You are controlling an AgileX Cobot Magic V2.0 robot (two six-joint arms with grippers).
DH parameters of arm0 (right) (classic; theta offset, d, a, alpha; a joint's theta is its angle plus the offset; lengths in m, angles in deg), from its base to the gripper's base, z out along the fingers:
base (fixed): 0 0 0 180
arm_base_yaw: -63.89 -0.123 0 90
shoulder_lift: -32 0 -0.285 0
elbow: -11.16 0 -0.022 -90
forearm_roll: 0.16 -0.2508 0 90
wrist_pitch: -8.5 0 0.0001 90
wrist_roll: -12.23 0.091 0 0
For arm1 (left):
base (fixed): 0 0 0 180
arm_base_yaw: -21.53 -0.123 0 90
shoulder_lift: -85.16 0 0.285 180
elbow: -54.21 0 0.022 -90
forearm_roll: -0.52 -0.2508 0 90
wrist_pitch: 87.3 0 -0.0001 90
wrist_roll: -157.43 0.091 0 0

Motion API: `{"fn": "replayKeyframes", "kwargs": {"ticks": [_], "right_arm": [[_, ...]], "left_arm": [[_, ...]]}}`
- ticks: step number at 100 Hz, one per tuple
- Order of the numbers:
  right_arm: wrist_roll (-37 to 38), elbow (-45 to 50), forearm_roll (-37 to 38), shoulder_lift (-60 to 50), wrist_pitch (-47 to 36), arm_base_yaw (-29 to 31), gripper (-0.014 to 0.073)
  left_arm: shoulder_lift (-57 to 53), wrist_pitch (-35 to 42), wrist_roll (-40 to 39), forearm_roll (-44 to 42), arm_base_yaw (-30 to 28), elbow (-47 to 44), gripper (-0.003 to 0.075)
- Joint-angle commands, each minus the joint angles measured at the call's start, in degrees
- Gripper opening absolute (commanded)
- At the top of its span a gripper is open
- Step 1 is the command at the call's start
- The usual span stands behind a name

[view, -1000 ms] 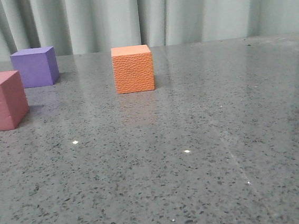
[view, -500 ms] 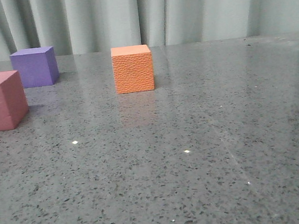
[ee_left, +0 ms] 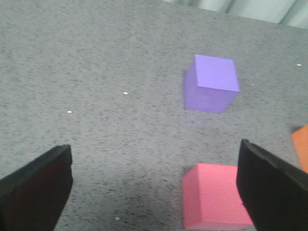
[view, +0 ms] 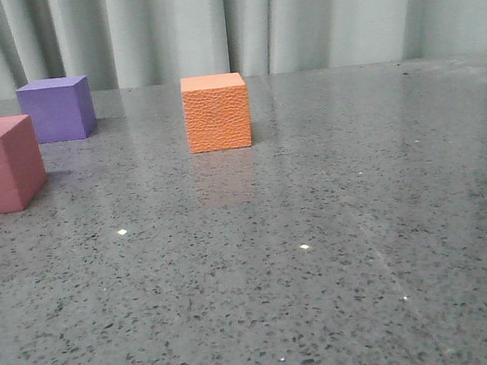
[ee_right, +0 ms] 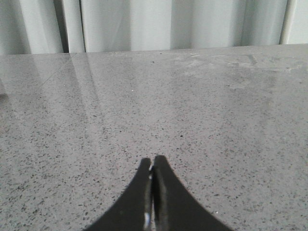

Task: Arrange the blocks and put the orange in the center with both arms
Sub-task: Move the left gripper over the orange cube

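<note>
The orange cube [view: 216, 113] with a grainy surface stands on the grey speckled table [view: 319, 253], left of middle and towards the back. The purple cube [view: 57, 109] stands at the back left. The pinkish-red cube [view: 0, 164] stands at the left edge, cut off by the frame. No gripper shows in the front view. In the left wrist view my left gripper [ee_left: 155, 185] is wide open above the table, with the pinkish-red cube [ee_left: 214, 196] close to one finger, the purple cube [ee_left: 211, 83] beyond, and an edge of the orange cube [ee_left: 301, 147]. My right gripper [ee_right: 152, 166] is shut and empty over bare table.
A pale pleated curtain [view: 237, 23] hangs behind the table's far edge. The table's right half [view: 398, 176] holds nothing in view.
The pinkish-red cube has not moved in the front view. The orange and purple cubes have not moved.
</note>
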Motion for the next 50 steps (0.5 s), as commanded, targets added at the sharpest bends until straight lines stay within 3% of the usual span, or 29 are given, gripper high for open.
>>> {"fn": "replayKeyframes", "kwargs": {"ticks": [1,16,38,50], "right_arm": [[-0.5,-0.8,0.0,-1.1,-5.1,0.3,-0.0067],[-0.5,-0.8,0.0,-1.1,-5.1,0.3,-0.0067],[-0.5,-0.8,0.0,-1.1,-5.1,0.3,-0.0067],[-0.5,-0.8,0.0,-1.1,-5.1,0.3,-0.0067]], "left_arm": [[-0.4,3.5,5.4,6.2,0.0,2.2,0.0651],[-0.2,3.6,12.6,15.5,0.3,3.2,0.0651],[3.5,1.9,12.2,15.5,7.2,9.4,0.0643],[7.7,3.1,6.9,10.7,14.3,13.2,0.062]]}}
